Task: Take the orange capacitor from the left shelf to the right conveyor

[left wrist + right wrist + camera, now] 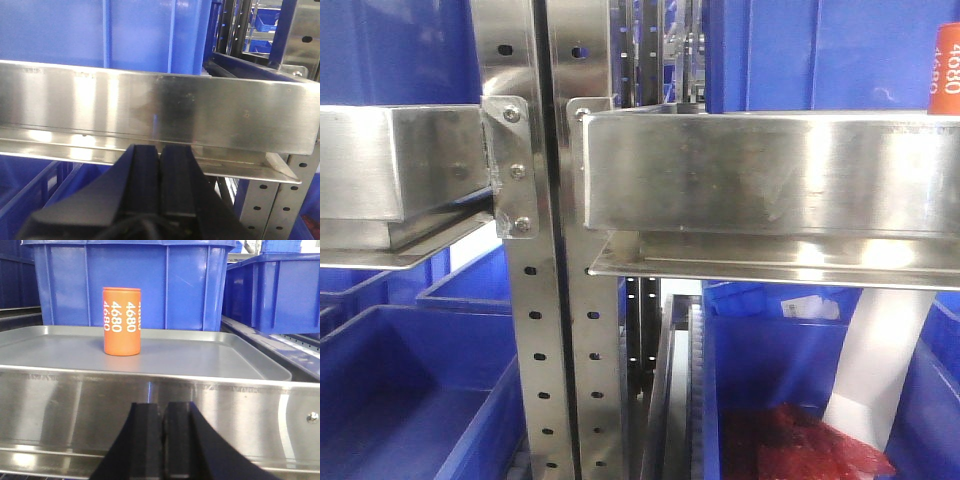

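The orange capacitor stands upright on a shallow silver tray, with "4680" printed in white down its side. Its edge also peeks in at the top right of the front view. My right gripper is shut and empty, below and in front of the tray's steel ledge, slightly right of the capacitor. My left gripper is shut and empty too, just under a shiny ledge of the left shelf. The right conveyor is out of view.
Large blue bins stand behind the tray, with another to its right. Perforated steel uprights divide the rack. Lower blue bins sit beneath, one holding red material and a white strip.
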Tool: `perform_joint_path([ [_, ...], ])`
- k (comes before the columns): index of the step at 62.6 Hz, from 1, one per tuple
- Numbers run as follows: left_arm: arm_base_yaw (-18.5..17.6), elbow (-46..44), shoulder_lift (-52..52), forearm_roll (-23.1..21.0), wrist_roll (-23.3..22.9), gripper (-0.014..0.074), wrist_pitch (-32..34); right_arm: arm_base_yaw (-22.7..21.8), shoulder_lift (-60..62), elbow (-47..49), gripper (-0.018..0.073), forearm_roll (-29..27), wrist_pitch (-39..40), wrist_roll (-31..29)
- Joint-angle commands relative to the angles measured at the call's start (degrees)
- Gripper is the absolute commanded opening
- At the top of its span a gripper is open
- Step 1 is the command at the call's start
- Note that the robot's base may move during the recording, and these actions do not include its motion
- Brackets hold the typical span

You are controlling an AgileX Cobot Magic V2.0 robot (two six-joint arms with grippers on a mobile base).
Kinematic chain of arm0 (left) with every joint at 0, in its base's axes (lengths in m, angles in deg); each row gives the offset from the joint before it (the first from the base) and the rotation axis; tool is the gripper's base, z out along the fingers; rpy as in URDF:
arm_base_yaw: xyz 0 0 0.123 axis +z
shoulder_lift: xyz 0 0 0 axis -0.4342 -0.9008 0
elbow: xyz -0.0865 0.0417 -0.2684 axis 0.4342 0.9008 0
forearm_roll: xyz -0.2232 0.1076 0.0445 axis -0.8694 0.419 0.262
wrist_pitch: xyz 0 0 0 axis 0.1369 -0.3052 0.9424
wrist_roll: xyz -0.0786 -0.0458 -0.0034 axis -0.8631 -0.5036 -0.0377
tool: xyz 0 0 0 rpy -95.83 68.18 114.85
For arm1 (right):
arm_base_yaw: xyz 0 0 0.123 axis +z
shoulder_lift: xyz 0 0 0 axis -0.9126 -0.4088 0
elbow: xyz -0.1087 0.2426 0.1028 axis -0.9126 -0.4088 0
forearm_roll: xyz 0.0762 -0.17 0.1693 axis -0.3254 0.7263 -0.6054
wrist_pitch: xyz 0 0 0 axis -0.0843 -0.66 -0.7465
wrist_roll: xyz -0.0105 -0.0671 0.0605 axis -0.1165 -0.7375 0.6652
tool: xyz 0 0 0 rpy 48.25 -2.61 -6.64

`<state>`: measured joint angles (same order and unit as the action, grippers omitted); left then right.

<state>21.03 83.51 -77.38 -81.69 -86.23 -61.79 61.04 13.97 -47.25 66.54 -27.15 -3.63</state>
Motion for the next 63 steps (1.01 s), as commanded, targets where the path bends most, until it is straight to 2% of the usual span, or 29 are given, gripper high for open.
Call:
perform_joint_path([
  [1, 0.1, -0.2, 0.7, -0.1, -0.1, -0.0127, 5.1, 0.0, 0.8, 0.3, 0.0051, -0.2, 5.0, -0.3],
  [28, 0.1, -0.2, 0.7, -0.1, -0.1, -0.0127, 5.1, 0.0, 0.8, 0.3, 0.0051, -0.2, 5.0, -0.3],
  [63, 0.1, -0.2, 0.7, -0.1, -0.1, -0.0127, 5.1, 0.0, 0.8, 1.7, 0.0051, -0.2, 11.2, 0.6],
])
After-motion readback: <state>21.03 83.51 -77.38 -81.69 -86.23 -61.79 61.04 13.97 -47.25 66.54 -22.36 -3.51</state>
